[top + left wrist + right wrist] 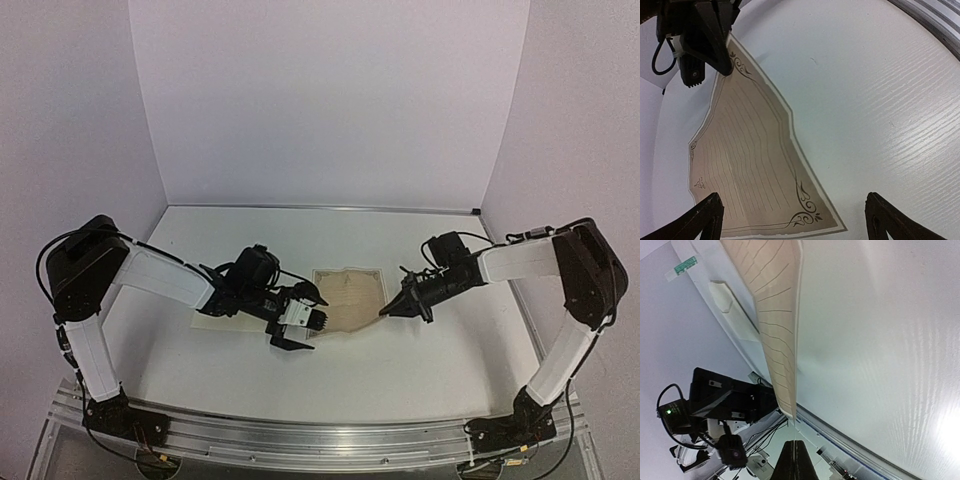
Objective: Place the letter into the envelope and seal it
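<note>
The tan letter (350,298) with its dark ornamental border lies mid-table. My right gripper (386,311) is shut on its right edge, which is lifted and curled off the surface. In the right wrist view the sheet (775,315) runs edge-on into the closed right gripper (795,460). My left gripper (303,333) stands open at the letter's left side. In the left wrist view the letter (750,150) has a scrolled corner lying between the wide-apart fingers (700,220), untouched. The pale cream envelope (200,321) lies flat, mostly hidden under my left arm; its flap shows at the envelope (725,297).
The white table (420,370) is boxed in by pale walls at the back and both sides. An aluminium rail (320,440) runs along the near edge between the arm bases. A small green label (685,265) sits on the wall.
</note>
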{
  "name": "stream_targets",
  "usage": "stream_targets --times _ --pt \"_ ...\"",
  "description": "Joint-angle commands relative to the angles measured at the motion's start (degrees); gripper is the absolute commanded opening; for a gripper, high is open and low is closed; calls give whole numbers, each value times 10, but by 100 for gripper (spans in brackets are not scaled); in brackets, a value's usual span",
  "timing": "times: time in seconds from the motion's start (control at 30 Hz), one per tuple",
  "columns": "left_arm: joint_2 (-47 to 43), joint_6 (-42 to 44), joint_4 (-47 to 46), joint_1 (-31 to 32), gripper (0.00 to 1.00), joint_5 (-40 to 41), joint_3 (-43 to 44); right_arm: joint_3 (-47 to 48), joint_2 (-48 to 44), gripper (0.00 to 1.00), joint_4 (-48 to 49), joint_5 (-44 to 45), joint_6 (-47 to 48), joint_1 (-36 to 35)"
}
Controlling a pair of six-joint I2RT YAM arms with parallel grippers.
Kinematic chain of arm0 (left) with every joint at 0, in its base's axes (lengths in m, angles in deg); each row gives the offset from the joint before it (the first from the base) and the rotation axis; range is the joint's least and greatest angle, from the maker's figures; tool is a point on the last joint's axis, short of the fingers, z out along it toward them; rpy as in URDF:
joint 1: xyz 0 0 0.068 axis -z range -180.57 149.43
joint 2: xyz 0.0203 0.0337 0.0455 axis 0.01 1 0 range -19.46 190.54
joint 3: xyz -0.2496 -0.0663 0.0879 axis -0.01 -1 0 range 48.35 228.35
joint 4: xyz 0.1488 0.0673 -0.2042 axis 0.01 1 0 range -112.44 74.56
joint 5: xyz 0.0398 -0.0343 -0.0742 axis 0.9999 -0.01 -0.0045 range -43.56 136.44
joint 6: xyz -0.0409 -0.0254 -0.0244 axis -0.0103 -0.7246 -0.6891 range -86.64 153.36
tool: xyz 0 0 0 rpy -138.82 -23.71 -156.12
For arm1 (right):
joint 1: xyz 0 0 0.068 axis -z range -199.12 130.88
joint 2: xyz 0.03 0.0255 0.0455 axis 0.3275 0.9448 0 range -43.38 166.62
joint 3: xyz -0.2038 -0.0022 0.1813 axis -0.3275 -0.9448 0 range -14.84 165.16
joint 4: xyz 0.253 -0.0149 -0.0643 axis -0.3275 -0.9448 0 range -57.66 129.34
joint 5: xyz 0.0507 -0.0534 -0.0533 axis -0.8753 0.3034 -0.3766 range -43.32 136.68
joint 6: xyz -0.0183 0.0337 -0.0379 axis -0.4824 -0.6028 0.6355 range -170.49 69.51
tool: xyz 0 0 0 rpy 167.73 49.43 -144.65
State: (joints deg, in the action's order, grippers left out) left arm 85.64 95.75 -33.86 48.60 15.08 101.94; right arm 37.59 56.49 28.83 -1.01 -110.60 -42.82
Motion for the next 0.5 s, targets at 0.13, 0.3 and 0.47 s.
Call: stream_targets --times 0.13,0.3,0.47 --pt "-33 38 -30 1 99 -17 -23 42 -45 0 1 -25 -63 0" --pt "-7 3 -114 1 92 39 -26 32 -58 0 2 -31 -74 0" --pt "9 1 -135 1 67 49 -25 29 -58 0 2 -30 -74 0"
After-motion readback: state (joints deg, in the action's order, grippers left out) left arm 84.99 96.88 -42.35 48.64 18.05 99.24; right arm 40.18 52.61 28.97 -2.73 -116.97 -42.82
